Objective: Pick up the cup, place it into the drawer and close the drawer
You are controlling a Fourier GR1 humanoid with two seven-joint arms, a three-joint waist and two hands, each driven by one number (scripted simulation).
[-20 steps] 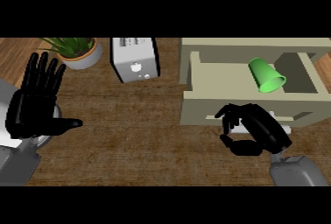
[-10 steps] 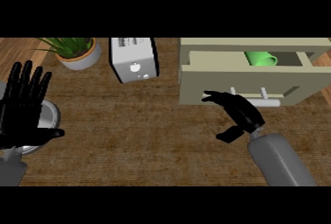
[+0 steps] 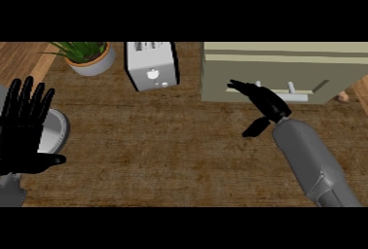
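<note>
Brown wooden worktop (image 3: 165, 146) with the beige drawer (image 3: 280, 73) pushed shut at back right, cup hidden from view, right hand (image 3: 265, 103) with straight fingers touching the drawer front by its handle (image 3: 287, 95), left hand (image 3: 25, 129) resting open at left edge.

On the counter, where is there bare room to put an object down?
The widest bare patch is the middle of the counter, between the left hand and the right hand, below the toaster. It is crowded along the top, with the plant, toaster and drawer cabinet.
</note>
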